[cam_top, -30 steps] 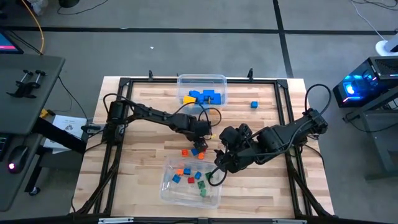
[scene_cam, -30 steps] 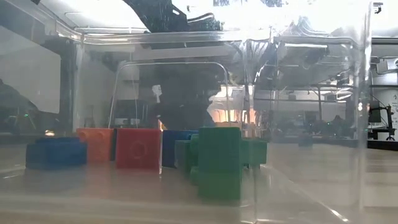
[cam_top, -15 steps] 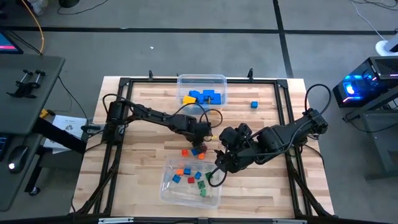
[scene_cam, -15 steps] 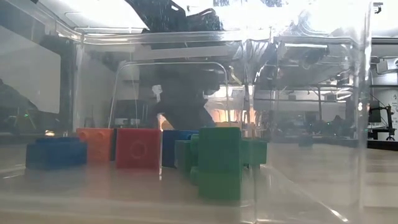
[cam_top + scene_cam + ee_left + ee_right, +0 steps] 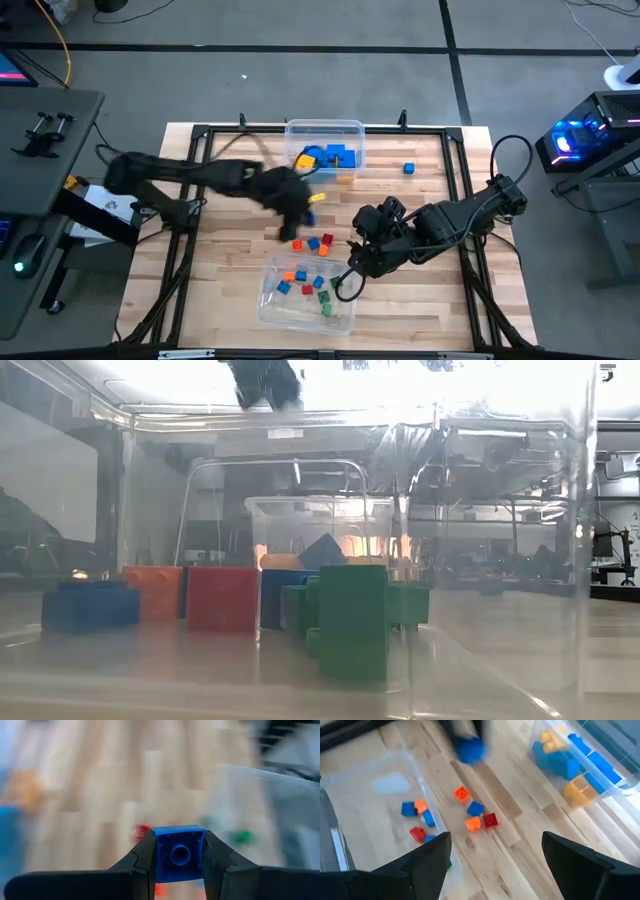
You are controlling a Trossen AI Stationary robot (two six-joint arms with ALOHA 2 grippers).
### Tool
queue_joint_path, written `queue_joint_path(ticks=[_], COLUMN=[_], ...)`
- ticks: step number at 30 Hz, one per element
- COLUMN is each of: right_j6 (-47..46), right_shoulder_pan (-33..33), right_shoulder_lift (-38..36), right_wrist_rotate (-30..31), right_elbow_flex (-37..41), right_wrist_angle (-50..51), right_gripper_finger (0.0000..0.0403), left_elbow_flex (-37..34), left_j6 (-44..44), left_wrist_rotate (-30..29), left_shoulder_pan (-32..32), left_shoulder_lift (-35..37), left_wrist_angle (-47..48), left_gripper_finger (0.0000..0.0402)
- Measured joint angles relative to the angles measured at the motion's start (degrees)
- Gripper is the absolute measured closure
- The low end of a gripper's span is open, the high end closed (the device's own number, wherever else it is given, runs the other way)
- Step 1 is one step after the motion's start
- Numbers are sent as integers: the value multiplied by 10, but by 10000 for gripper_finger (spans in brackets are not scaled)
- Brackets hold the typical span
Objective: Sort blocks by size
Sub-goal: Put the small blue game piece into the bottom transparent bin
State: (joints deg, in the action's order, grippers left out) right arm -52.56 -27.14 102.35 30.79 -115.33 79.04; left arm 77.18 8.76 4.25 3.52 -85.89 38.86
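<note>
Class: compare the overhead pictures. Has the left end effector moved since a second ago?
Yes. The left end effector, shut on a blue block, has lifted almost straight up from the loose blocks.

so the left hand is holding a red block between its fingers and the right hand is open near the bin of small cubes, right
Not quite: the block held in the left hand is blue, not red, as the left wrist view shows. The rest holds: the right hand is open beside the bin of small cubes.
</note>
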Motion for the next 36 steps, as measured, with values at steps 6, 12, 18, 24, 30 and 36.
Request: queue_joint_path(ticks=[6,12,18,24,30,36], right_j6=[36,48,63,30,-39,-103], right_shoulder_pan=[10,46,91,142,221,378], right_shoulder_lift=[0,0,-3,-5,-39,-188], right_wrist_rotate=[-42,-64,-92,-86,-39,-78], right_elbow_flex=[0,0,0,5,132,410], right_wrist_angle=[36,111,110,108,109,71], right_gripper_finger=[96,96,96,96,96,96], left_elbow_flex=[-85,-195,-210,-208,-188,-187], left_j6=[61,197,292,321,253,191], left_wrist_rotate=[33,-8,-65,45,104,-2], left_shoulder_pan=[148,285,299,245,185,153], left_shoulder_lift=[106,97,45,41,110,245], left_wrist_angle=[-46,-227,-240,-234,-160,-112], left_gripper_finger=[327,327,257,140,102,103])
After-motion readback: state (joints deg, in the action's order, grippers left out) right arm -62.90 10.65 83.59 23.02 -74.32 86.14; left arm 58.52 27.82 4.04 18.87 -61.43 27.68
